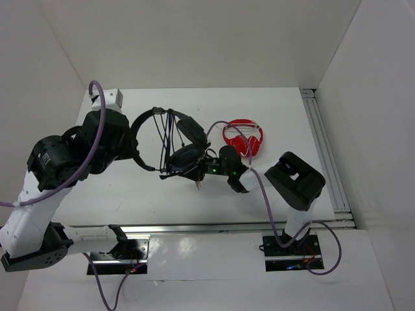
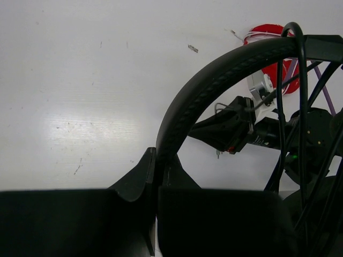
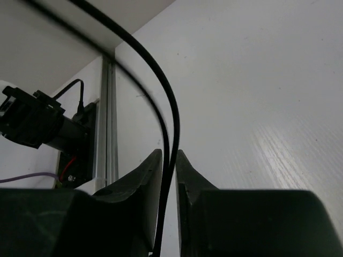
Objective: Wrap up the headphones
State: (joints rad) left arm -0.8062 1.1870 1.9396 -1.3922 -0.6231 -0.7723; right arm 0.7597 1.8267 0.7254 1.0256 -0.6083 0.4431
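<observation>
At the middle of the table (image 1: 272, 110), you had the headphones (image 1: 187, 155) suspended between both arms, with the arc of the headband (image 2: 214, 85) open toward three o'clock. Your left gripper (image 2: 156, 179) was pressed together on the headband at its nine o'clock side, the fingers pinching the padded band edge-on. That grip seemed meant to anchor the frame so the cord could be pulled against it. Your right gripper (image 3: 169, 160) sat at roughly five o'clock from the earcups, its fingers nearly closed with the thin black cable (image 3: 171, 112) running up between them. Holding the cord there probably gave you tension and a free length to lead around. In the top view several strands already crossed the gap inside the headband, so I would judge the wrapping partly done.

The red-and-white headphones (image 1: 243, 137) lay at three o'clock from the black set, just beside your right wrist. They looked like the likeliest thing to snag or knock on a wide sweep. The metal rail (image 1: 324, 149) ran along the table's three o'clock edge, well apart.
</observation>
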